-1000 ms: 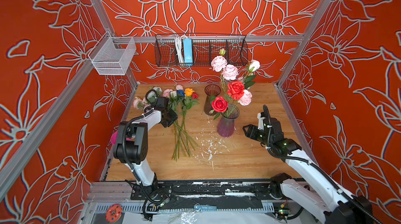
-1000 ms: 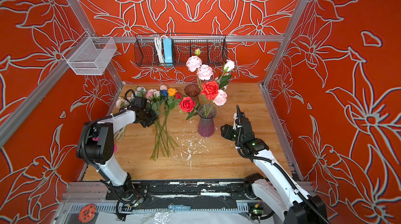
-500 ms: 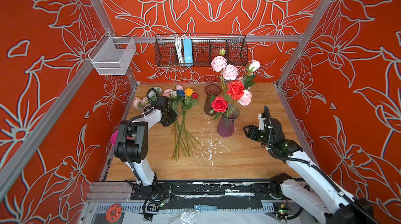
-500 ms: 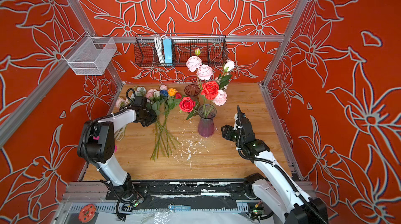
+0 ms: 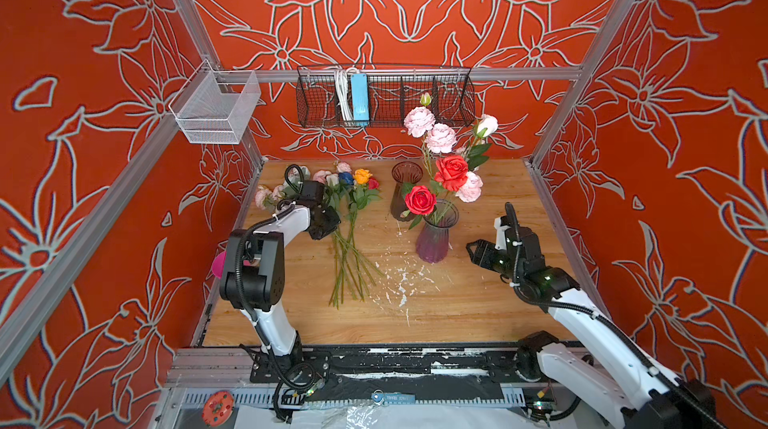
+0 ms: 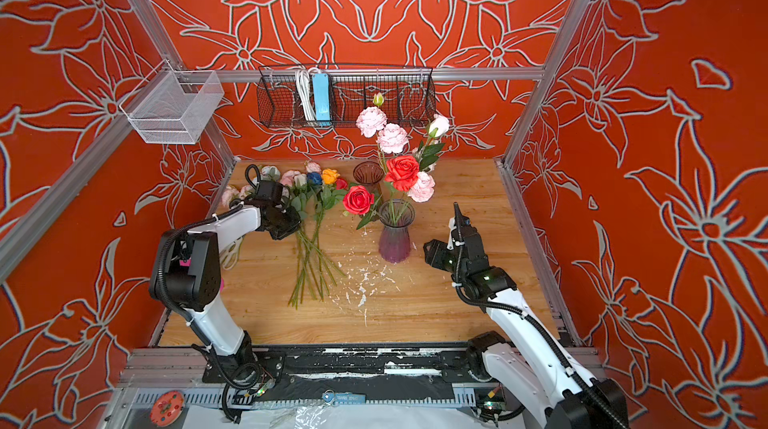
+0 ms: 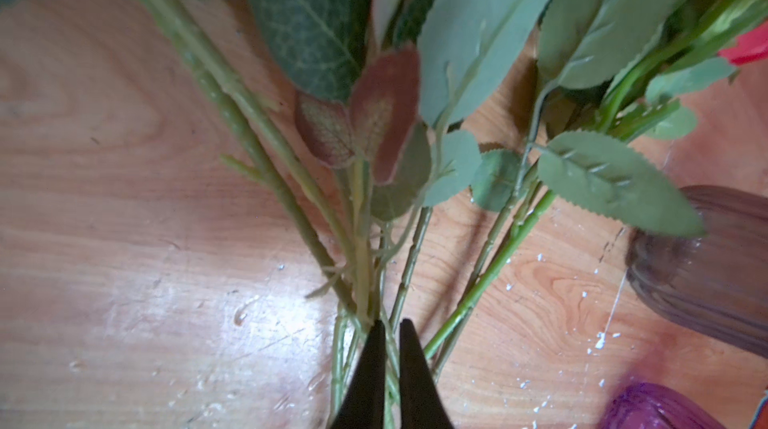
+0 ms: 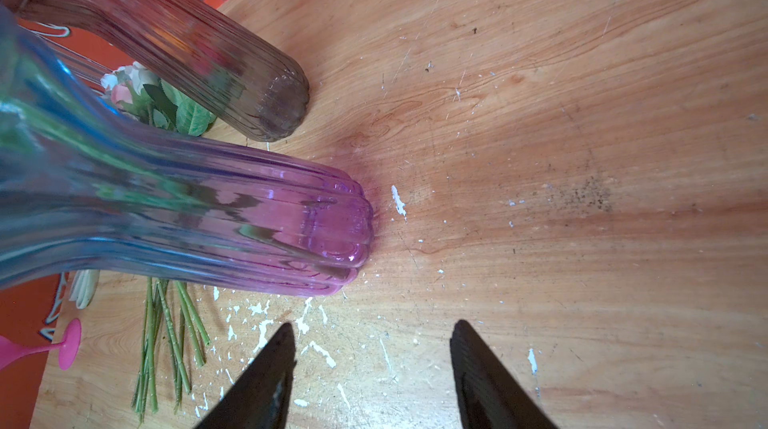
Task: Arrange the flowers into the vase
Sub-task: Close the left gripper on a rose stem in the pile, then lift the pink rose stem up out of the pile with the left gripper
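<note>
Flowers (image 5: 351, 215) near left edge (image 5: 243, 215); left end effector (image 7: 389, 325) seemingly clenches stem (image 7: 390, 350); right end effector (image 8: 372, 335) released above tabletop (image 8: 540, 157).

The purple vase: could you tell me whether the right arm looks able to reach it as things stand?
Probably yes: the right gripper hangs open facing the purple vase, with only tabletop between them.

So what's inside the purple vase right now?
Green stems of two red roses, pale pink blooms and a white bud, all rising above the rim. The vase's ribbed glass blurs the stems, so their count and lower ends cannot be made out.
</note>
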